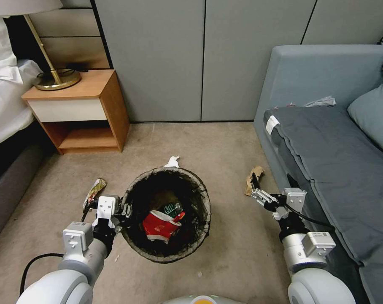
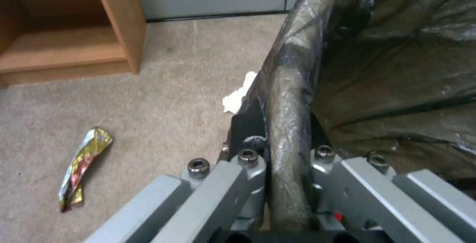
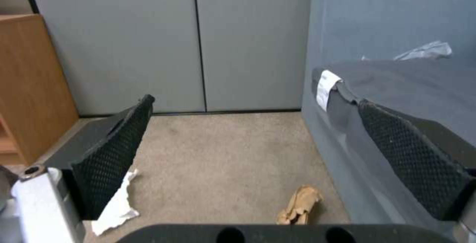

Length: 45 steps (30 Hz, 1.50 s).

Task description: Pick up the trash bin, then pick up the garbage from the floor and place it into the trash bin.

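The trash bin point(image 1: 200, 190), lined with a dark bag, sits low in the middle of the head view. A crushed red-and-white cup point(image 1: 160, 226) and a green-labelled bottle point(image 1: 173, 208) lie inside it. My left gripper point(image 1: 125, 210) is shut on the bin's left rim point(image 2: 288, 98), one finger point(image 2: 246, 124) on each side. My right gripper point(image 1: 257, 188) hangs open over the carpet, just short of a brown paper scrap point(image 1: 254, 177) point(image 3: 300, 209). A white tissue point(image 1: 172, 161) point(image 3: 118, 206) lies beyond the bin, and a yellow wrapper point(image 1: 94, 192) point(image 2: 81, 168) lies to its left.
A grey sofa point(image 1: 326, 160) runs along the right, close to my right arm. A wooden nightstand point(image 1: 79, 114) with a brass lamp stands at the back left, with a bed beside it. Grey cabinet doors point(image 1: 200, 59) close off the back. Beige carpet surrounds the bin.
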{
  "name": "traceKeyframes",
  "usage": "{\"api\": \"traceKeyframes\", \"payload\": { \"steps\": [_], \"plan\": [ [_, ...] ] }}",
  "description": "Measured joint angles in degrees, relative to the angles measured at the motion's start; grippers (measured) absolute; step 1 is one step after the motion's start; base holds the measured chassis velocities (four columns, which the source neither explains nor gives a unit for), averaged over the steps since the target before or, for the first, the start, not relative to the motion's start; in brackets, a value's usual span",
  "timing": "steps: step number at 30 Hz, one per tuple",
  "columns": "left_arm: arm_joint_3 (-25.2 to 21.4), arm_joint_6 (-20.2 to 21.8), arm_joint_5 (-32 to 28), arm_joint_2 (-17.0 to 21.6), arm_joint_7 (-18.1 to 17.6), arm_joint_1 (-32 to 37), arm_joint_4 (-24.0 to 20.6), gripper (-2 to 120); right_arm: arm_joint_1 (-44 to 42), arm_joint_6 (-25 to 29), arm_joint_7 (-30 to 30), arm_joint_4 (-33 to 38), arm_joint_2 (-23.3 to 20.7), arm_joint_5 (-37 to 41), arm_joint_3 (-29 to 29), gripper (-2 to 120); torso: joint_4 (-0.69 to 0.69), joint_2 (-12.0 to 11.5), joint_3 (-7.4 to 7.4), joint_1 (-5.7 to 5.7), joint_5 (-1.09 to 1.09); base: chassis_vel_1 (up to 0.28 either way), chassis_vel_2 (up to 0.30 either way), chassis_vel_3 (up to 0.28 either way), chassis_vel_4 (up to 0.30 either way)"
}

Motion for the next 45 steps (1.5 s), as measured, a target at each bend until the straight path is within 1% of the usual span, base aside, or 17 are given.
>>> {"api": "traceKeyframes", "payload": {
  "steps": [21, 24, 27, 28, 30, 31, 32, 33, 35, 37, 38, 39, 40, 41, 43, 45],
  "plan": [
    [0.0, -0.03, 0.03, -0.11, 0.11, 0.05, -0.01, 1, 0.21, -0.12, 0.17, -0.3, 0.04, 0.05, -0.29, 100, 0.0, 0.0, 0.0, 0.0, -0.01, -0.097, 0.095, 0.097, -0.09],
    [0.03, -0.04, 0.04, -0.12, 0.11, 0.08, -0.06, 1, 0.91, -0.58, 0.84, -1.12, 0.09, 0.11, -0.42, 100, -0.01, 0.0, 0.0, 0.0, 0.0, -0.005, 0.018, 0.011, -0.011],
    [0.07, -0.04, 0.04, -0.1, 0.11, 0.24, -0.37, 1, 3.03, -3.13, 2.95, -3.06, -0.39, 2.22, -0.64, 100, 0.0, 0.0, 0.01, 0.0, 0.01, 0.0, 0.0, 0.0, 0.0],
    [0.07, -0.04, 0.04, -0.1, 0.11, 0.24, -0.37, 1, 3.03, -3.13, 2.95, -3.06, -0.39, 2.22, -0.64, 100, 0.0, 0.0, 0.01, 0.0, 0.01, 0.0, 0.0, 0.0, 0.0],
    [0.07, -0.04, 0.03, -0.07, 0.12, 0.37, -0.64, 1, 5.66, -6.52, 6.69, -4.94, -1.12, 5.67, -1.13, 100, 0.01, 0.0, 0.0, 0.0, 0.01, 0.0, 0.0, 0.0, 0.0],
    [0.08, -0.04, 0.02, -0.01, 0.13, 0.51, -0.75, 1, 8.24, -9.43, 9.98, -7.1, -1.85, 8.8, -1.41, 100, 0.0, 0.0, 0.01, 0.0, 0.01, 0.0, 0.0, 0.0, 0.0],
    [0.08, -0.04, 0.02, 0.06, 0.13, 0.54, -0.75, 1, 9.18, -10.19, 10.73, -8.05, -2.2, 10.24, -1.45, 100, 0.0, 0.0, 0.0, 0.0, 0.01, 0.0, 0.0, 0.0, 0.0],
    [0.08, -0.04, 0.02, 0.06, 0.13, 0.54, -0.75, 1, 9.18, -10.19, 10.73, -8.05, -2.2, 10.24, -1.45, 100, 0.0, 0.0, 0.0, 0.0, 0.01, 0.0, 0.0, 0.0, 0.0],
    [0.03, -0.04, 0.02, 0.31, 0.13, 0.54, -0.79, 1, 12.75, -12.33, 12.38, -12.75, -3.57, 15.88, -1.59, 100, 0.01, 0.0, 0.01, 0.0, 0.0, 0.0, 0.0, 0.0, 0.0],
    [0.01, -0.03, -0.01, 0.4, 0.12, 0.61, -0.81, 1, 15.04, -13.41, 12.49, -17.24, -4.12, 19.26, -1.91, 100, 0.01, 0.0, 0.01, 0.0, 0.0, 0.0, 0.0, 0.0, 0.0],
    [0.01, -0.03, -0.01, 0.4, 0.12, 0.61, -0.81, 1, 15.04, -13.41, 12.49, -17.24, -4.12, 19.26, -1.91, 100, 0.01, 0.0, 0.01, 0.0, 0.0, 0.0, 0.0, 0.0, 0.0],
    [0.0, -0.02, -0.01, 0.44, 0.12, 0.65, -0.81, 1, 15.85, -13.66, 12.61, -19.1, -4.27, 20.23, -2.12, 100, 0.0, 0.0, 0.0, 0.0, 0.0, 0.0, 0.0, 0.0, 0.0],
    [-0.02, 0.0, -0.01, 0.5, 0.1, 0.7, -0.82, 1, 17.66, -13.79, 12.82, -23.03, -4.5, 21.22, -2.43, 100, 0.0, 0.0, 0.0, 0.0, 0.0, 0.0, 0.0, 0.0, 0.0],
    [-0.02, 0.0, -0.01, 0.5, 0.1, 0.7, -0.82, 1, 17.66, -13.79, 12.82, -23.03, -4.5, 21.22, -2.43, 100, 0.0, 0.0, 0.0, 0.0, 0.0, 0.0, 0.0, 0.0, 0.0],
    [-0.14, 0.06, -0.02, 0.53, 0.1, 0.78, -0.84, 1, 20.28, -13.85, 12.98, -27.57, -4.77, 21.95, -2.79, 100, 0.0, 0.0, 0.0, 0.0, 0.01, 0.0, 0.0, 0.0, 0.0],
    [-0.22, 0.07, -0.03, 0.55, 0.1, 0.85, -0.85, 1, 21.26, -14.08, 12.99, -28.88, -4.92, 22.54, -3.03, 100, 0.0, 0.0, 0.0, 0.0, 0.0, 0.0, 0.0, 0.0, 0.0]
  ]
}}
